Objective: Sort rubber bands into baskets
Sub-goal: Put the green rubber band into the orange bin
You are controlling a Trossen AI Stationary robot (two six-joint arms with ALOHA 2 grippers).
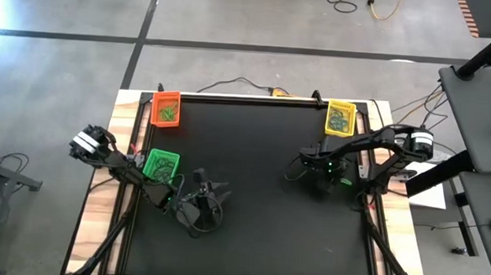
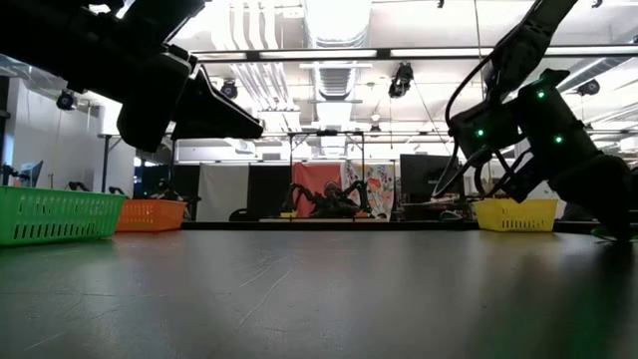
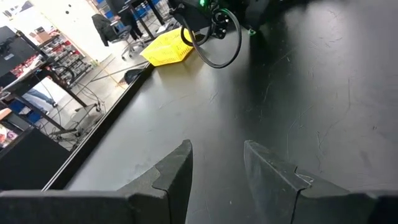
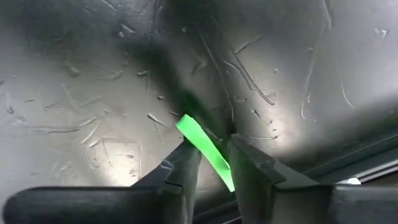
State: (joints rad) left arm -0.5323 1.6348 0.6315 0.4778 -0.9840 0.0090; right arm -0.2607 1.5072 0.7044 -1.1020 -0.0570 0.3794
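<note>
Right gripper open around flat green rubber band – scuffed matte blk table

The left pincer hovers over the black bench, with the green basket just beside it at the arm's side and the orange basket farther off beyond that. The right pincer hangs over the mat well apart from the left, the yellow basket near it. Each basket holds rubber bands.
</note>
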